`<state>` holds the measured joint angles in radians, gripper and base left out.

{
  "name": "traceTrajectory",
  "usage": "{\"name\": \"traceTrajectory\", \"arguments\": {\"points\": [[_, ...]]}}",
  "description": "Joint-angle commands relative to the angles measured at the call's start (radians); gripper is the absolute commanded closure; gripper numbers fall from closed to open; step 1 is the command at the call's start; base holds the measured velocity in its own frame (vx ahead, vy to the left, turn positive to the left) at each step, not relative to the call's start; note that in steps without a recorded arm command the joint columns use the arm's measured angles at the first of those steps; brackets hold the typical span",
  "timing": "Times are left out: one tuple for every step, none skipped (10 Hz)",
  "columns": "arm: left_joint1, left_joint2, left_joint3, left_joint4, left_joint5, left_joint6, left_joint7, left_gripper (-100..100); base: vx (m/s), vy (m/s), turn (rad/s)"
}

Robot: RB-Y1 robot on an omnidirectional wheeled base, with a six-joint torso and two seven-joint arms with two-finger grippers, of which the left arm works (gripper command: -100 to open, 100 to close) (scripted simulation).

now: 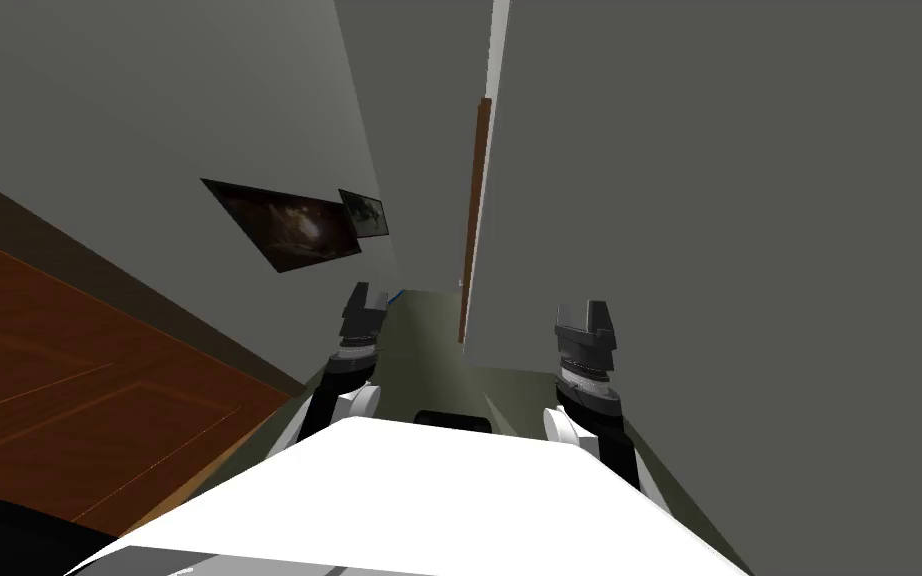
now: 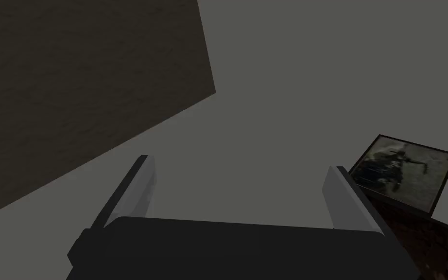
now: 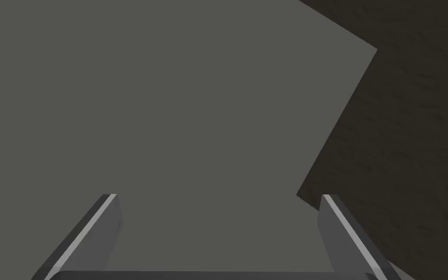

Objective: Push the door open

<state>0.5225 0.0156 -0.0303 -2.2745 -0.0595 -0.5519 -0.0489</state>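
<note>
Both arms reach forward into a narrow corridor. The left hand (image 1: 367, 297) holds nothing; its two thin, flat, pale grey fingers (image 2: 138, 189) stand wide apart on a dark boxy body. The right hand (image 1: 583, 312) is just as wide open and empty, its blade-like fingers (image 3: 337, 228) catching a light edge.

The door (image 1: 79, 400) lies well off to the left of the left hand and behind it, nearer to me than either hand. It is warm reddish-brown wood with shallow rectangular panels outlined in thin lines, and a darker brown band (image 1: 69, 255) runs along the edge towards the wall. Neither hand touches it.

Ahead of the hands and between them, a narrow brown strip (image 1: 471, 230) runs up along the edge of the right wall (image 1: 749, 200); I cannot tell whether it is a door's edge or a frame. That wall is a flat, plain grey plane with a lighter corner edge, and it stands just beside the right hand, in front of it.

The left wall (image 1: 149, 90) is the same smooth matt grey. Two frameless-looking rectangular pictures hang on it just beyond the left hand: a larger dark picture (image 1: 294, 225) with a brownish, cloudy surface, and touching its far corner a smaller picture (image 1: 366, 212) in grey-green tones with a thin dark frame. What either one depicts is too murky to tell.

The floor (image 1: 429, 340) between the hands is a dull olive strip that narrows away down the corridor.
</note>
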Motion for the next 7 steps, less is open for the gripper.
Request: {"name": "traceTrajectory", "arguments": {"points": [[-0.013, 0.009, -0.007, 0.030, 0.000, -0.005, 0.004, -100, 0.042, 0.043, -0.173], [-0.020, 0.013, -0.011, 0.046, 0.000, -0.008, 0.006, -100, 0.120, 0.124, -0.152], [-0.024, 0.015, -0.013, 0.054, 0.000, -0.009, 0.006, -100, 0.136, 0.154, -0.080], [-0.035, 0.021, -0.019, 0.079, 0.000, -0.013, 0.009, -100, 0.138, 0.189, -0.145], [-0.042, 0.025, -0.023, 0.097, 0.000, -0.016, 0.012, -100, 0.147, 0.214, -0.176], [-0.053, 0.029, -0.029, 0.120, 0.000, -0.020, 0.014, -100, 0.137, 0.205, -0.157], [-0.058, 0.031, -0.032, 0.132, 0.000, -0.022, 0.016, -100, 0.109, 0.141, -0.102]]}}
